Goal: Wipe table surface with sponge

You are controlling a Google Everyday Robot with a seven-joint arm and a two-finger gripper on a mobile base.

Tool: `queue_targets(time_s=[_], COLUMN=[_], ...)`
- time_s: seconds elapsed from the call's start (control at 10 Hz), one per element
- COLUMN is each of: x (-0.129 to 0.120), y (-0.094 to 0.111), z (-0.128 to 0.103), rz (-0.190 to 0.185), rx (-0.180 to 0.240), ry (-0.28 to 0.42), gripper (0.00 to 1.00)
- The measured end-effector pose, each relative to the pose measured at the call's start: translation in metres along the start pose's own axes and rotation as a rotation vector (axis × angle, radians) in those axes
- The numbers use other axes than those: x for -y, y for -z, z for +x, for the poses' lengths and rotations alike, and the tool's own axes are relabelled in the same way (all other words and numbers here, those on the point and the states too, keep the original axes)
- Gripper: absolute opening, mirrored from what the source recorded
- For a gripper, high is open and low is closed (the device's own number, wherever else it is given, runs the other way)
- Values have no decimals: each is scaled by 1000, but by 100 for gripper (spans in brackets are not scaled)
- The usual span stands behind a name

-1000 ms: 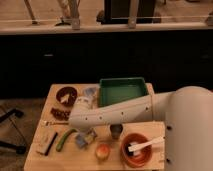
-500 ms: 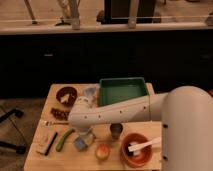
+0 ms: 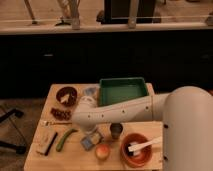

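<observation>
The table surface (image 3: 45,159) is a light tan wooden top with plank lines. The sponge (image 3: 89,143) is a small blue-grey block lying near the table's front middle, left of the metal cup (image 3: 116,131). My white arm reaches in from the right across the table and bends down at the wrist (image 3: 83,116). My gripper (image 3: 91,133) hangs below the wrist, right above the sponge and at or very near its top. Whether it touches the sponge is hidden.
A green tray (image 3: 123,91) stands at the back, with a pale cup (image 3: 90,92) and a dark bowl (image 3: 66,95) to its left. An orange-pink fruit (image 3: 102,151), an orange bowl with a white utensil (image 3: 136,150), a green vegetable (image 3: 65,139) and a dark strip (image 3: 51,144) lie along the front.
The arm's wrist end has shifted slightly to the right over the front middle of the table. The sponge has moved right with it. The other objects have not moved.
</observation>
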Motion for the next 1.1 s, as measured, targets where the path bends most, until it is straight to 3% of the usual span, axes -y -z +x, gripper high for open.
queue_targets(time_s=[0.3, 0.7, 1.1], x=[20, 40, 7], y=[6, 10, 7], z=[18, -12, -43], rz=[40, 70, 39], rx=[4, 59, 97], ry=[-44, 1, 73], gripper=[0, 0, 0])
